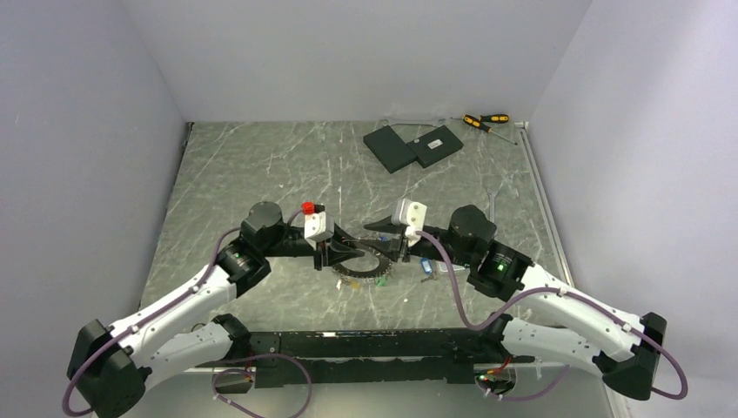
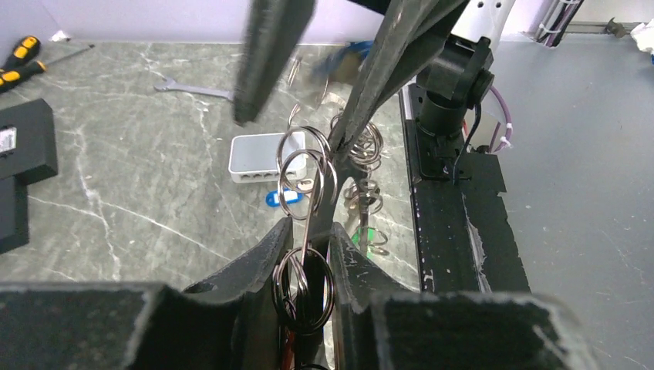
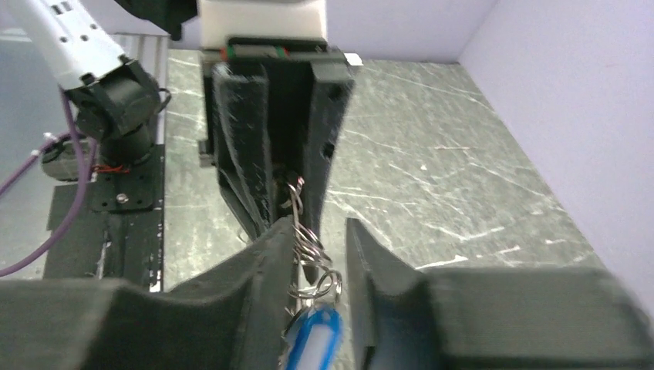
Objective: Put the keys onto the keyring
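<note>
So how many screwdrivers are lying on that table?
2. Both screwdrivers lie side by side at the far right of the table, near the back wall: one slightly left, the other beside it. None seems hidden.

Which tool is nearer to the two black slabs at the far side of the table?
Right. The right tool is below the black slabs, slightly to their left. The left tool is farther left and nearer the arm bases.

Grey-green marbled tabletop (image 1: 261,174) between plain white walls (image 1: 348,52)
</note>
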Controlling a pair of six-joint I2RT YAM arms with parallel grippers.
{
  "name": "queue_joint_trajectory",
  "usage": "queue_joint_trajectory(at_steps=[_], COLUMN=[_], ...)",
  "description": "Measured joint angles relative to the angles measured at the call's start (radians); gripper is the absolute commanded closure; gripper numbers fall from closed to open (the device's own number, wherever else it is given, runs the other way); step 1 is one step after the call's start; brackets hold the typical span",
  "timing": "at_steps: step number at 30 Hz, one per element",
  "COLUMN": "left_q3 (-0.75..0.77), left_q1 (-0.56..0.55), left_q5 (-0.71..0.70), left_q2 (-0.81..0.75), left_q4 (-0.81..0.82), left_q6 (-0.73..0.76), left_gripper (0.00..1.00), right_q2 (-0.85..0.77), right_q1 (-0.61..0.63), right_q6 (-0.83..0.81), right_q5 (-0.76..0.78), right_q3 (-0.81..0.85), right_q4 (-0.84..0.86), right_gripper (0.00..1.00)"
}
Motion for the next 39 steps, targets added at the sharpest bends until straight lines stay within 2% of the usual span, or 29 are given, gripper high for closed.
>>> queue_joint_trajectory(at_steps=[2, 6, 10, 13, 15, 21, 24, 33, 39], left_q3=[0.026, 0.068, 0.084, 0.093, 0.097, 0.099, 0.1, 0.11, 0.111], left_q1=[0.0, 0.0, 0.0, 0.0, 0.0, 0.0, 0.0, 0.0, 0.0], left_q5=[-0.008, -0.026, -0.037, -0.04, -0.041, -0.043, -0.046, -0.058, -0.06], left_q2=[-0.032, -0.081, -0.109, -0.112, -0.112, -0.112, -0.112, -0.117, -0.122], left_q4=[-0.062, -0.179, -0.27, -0.335, -0.366, -0.417, -0.439, -0.558, -0.596], left_q6=[0.024, 0.069, 0.112, 0.147, 0.164, 0.208, 0.239, 0.369, 0.441], left_gripper=[1.0, 1.0, 1.0, 1.0, 1.0, 1.0, 1.0, 1.0, 1.0], right_q2=[-0.022, -0.095, -0.163, -0.191, -0.189, -0.07, 0.005, 0.089, 0.162], right_q1=[0.001, 0.001, 0.001, 0.001, 0.0, 0.001, 0.001, 0.001, 0.001], right_q6=[0.0, 0.003, -0.001, -0.02, -0.034, -0.069, -0.076, -0.09, -0.098], right_q5=[0.033, 0.099, 0.12, 0.09, 0.062, -0.039, -0.063, -0.139, -0.183], right_q3=[-0.001, -0.018, -0.022, -0.022, -0.022, 0.019, 0.043, 0.116, 0.172], right_q4=[-0.019, -0.039, -0.064, -0.083, -0.095, -0.171, -0.201, -0.237, -0.276], right_gripper=[0.48, 0.45, 0.48, 0.54, 0.54, 0.57, 0.65, 0.66, 0.71])
